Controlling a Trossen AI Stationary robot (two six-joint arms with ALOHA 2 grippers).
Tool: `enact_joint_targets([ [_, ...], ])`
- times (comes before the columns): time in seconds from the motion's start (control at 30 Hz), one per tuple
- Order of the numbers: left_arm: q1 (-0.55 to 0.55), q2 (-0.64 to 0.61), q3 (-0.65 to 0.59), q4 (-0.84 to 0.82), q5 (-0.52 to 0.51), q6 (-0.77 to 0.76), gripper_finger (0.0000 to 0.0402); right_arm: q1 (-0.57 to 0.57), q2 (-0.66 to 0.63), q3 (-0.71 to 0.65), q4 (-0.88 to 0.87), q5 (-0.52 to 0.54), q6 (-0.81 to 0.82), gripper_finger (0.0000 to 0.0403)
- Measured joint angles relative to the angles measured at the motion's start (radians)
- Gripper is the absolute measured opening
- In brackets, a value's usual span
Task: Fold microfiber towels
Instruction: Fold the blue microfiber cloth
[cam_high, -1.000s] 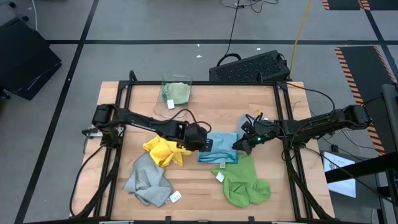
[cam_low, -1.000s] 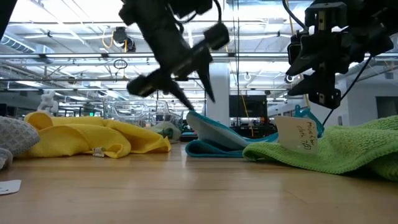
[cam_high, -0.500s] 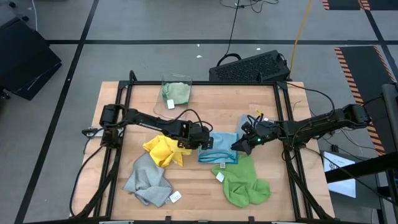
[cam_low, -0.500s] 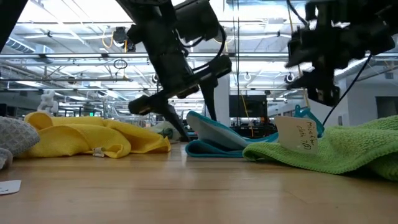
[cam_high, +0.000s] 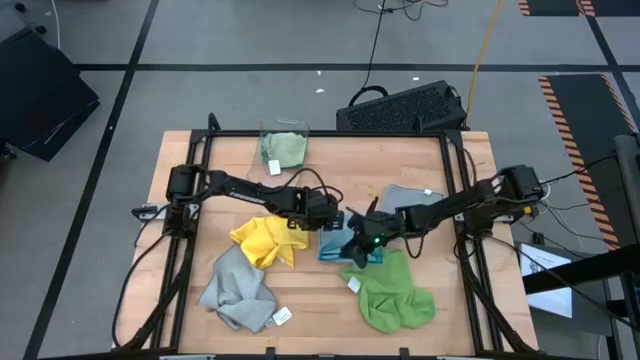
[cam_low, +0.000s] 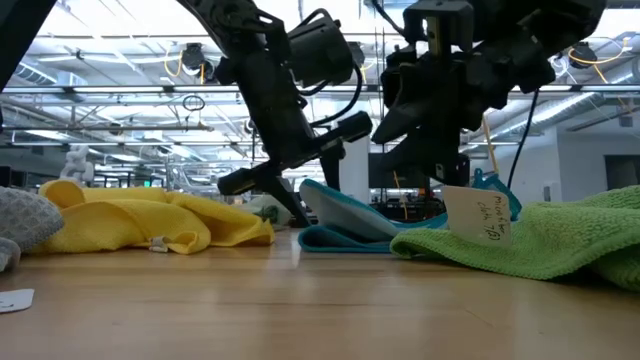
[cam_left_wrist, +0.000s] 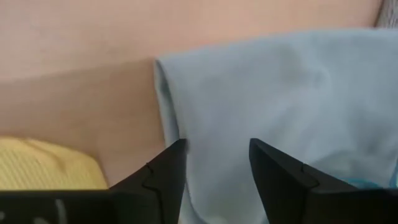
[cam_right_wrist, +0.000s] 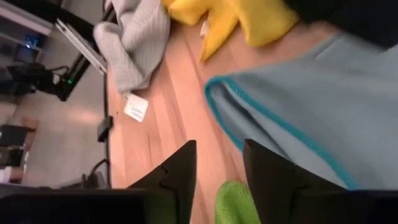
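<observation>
Evenly lit from above in the high view, with soft, short shadows beneath the arms and no glare on the worktop. Strongly backlit in the low view: bright ceiling strips and pale daylight behind, so both arms read as near-black silhouettes, the near strip of wood blurred and warm-toned. Soft and out of focus across the left wrist view, the light blue towel washed pale, the yellow towel smeared at the corner, the dark fingers fuzzy-edged. Dimmer and warmer in the right wrist view, with motion blur on the grey towel and on its white tag, and a deep shadow in one upper corner.
</observation>
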Motion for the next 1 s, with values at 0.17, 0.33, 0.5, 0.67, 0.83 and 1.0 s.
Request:
enact_joint_targets([
  [0.17,0.014,0.015,-0.002,-0.009,-0.016,0.025,0.0161,0.006,0.054,0.002,0.001,0.027,-0.009,0.0079],
  [0.33,0.017,0.034,-0.001,0.023,-0.022,0.078,0.0147,0.006,0.072,0.004,-0.005,0.037,-0.045,0.0046],
  [0.5,0.017,0.042,-0.001,0.035,-0.037,0.116,0.0113,0.009,0.095,-0.001,-0.021,0.032,-0.054,0.0023],
  [0.67,0.02,0.043,-0.001,0.049,-0.054,0.147,0.0037,0.013,0.128,-0.002,-0.021,0.027,-0.071,0.0009],
  [0.83,0.024,0.043,0.006,0.057,-0.034,0.151,0.0013,0.014,0.167,-0.005,-0.026,0.004,-0.07,0.0001],
  [1.0,0.023,0.027,0.006,0.059,0.005,0.152,0.0005,0.019,0.182,-0.021,-0.042,-0.009,-0.079,0.0001],
])
